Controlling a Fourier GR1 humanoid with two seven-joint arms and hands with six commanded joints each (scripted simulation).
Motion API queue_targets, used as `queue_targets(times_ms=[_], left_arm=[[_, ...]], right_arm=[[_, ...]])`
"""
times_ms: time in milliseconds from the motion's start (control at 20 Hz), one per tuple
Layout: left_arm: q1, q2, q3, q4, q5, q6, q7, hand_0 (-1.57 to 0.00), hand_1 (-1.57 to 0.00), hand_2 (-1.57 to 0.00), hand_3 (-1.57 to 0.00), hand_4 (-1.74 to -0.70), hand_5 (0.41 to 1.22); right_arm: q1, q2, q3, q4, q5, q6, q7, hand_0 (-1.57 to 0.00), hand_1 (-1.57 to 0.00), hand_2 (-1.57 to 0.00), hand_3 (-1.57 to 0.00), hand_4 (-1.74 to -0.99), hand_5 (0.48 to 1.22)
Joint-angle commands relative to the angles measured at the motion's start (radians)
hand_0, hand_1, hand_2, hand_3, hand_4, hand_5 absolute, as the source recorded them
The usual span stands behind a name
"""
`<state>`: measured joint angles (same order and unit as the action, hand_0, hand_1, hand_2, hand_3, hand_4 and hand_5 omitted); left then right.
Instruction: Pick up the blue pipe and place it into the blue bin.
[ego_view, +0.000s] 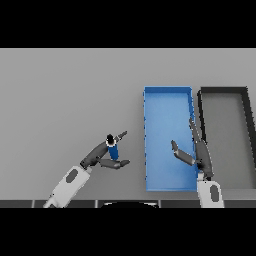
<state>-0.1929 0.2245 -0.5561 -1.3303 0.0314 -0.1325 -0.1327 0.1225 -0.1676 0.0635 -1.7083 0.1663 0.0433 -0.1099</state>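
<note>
Upright, the blue pipe (113, 149) stands on the grey table (65, 100), long axis vertical, its dark round opening facing up. Around it the left hand (100, 156) is open, thumb and fingers not yet closed on its smooth cylindrical sides. Right of it lies the rectangular blue bin (168, 95), beside a black bin (223, 91). Over the blue bin's near right edge, the right hand (200, 154) hangs loosely spread.

White-grey arms, dark left hand (95, 157) and right hand (202, 157)
</note>
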Motion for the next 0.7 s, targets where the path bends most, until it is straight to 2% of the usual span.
queue_targets(times_ms=[0,50,100,200,250,350,400,500,650], left_arm=[[-0.007,-0.014,0.016,0.013,0.024,-0.004,0.001,0.00,-0.04,-0.15,-0.12,-1.19,0.550],[0.007,-0.028,0.015,0.016,0.036,-0.005,-0.013,-0.01,-0.16,-0.31,-0.28,-1.24,0.613],[0.016,-0.037,0.021,0.006,0.057,-0.009,-0.017,-0.12,-0.32,-0.49,-0.53,-1.28,0.735],[0.006,-0.067,0.023,0.023,0.056,0.001,-0.006,-0.60,-0.75,-0.87,-0.91,-1.44,0.910],[0.010,-0.064,0.026,0.018,0.066,-0.012,-0.001,-0.80,-0.92,-1.01,-1.03,-1.50,0.972],[0.021,-0.065,0.013,0.003,0.054,-0.015,-0.019,-1.07,-1.15,-1.21,-1.19,-1.58,1.062],[0.022,-0.065,0.008,0.001,0.034,-0.001,-0.028,-1.17,-1.24,-1.28,-1.27,-1.55,1.094],[0.026,-0.068,0.001,-0.018,0.021,0.009,-0.034,-1.32,-1.36,-1.39,-1.38,-1.51,1.139],[0.034,-0.089,0.007,-0.051,-0.007,0.027,-0.064,-1.44,-1.46,-1.48,-1.47,-1.48,1.179]], right_arm=[[-0.004,-0.003,-0.005,0.004,0.000,-0.002,0.000,0.00,0.00,0.00,0.00,-1.213,0.655],[0.004,0.004,0.003,0.009,0.001,0.003,-0.014,0.00,0.00,0.00,0.00,-1.217,0.655],[0.003,0.005,0.004,0.007,0.001,0.001,-0.010,0.00,0.00,0.00,0.00,-1.220,0.656],[-0.007,0.006,0.001,0.005,0.000,-0.003,-0.007,0.00,0.00,0.00,0.00,-1.219,0.657],[-0.011,0.007,-0.002,0.010,-0.011,0.003,-0.004,0.00,0.00,0.00,0.00,-1.224,0.658],[-0.013,0.015,0.006,0.003,-0.009,0.003,0.012,0.00,0.00,0.00,0.00,-1.233,0.660],[-0.018,0.009,0.002,0.002,-0.011,0.005,0.023,0.00,0.00,0.00,0.00,-1.228,0.656],[-0.010,0.013,0.002,0.008,-0.012,0.004,0.014,0.00,0.00,0.00,0.00,-1.222,0.646],[-0.031,0.011,0.000,0.010,-0.020,0.010,0.040,0.00,0.00,0.00,0.00,-1.217,0.631]])
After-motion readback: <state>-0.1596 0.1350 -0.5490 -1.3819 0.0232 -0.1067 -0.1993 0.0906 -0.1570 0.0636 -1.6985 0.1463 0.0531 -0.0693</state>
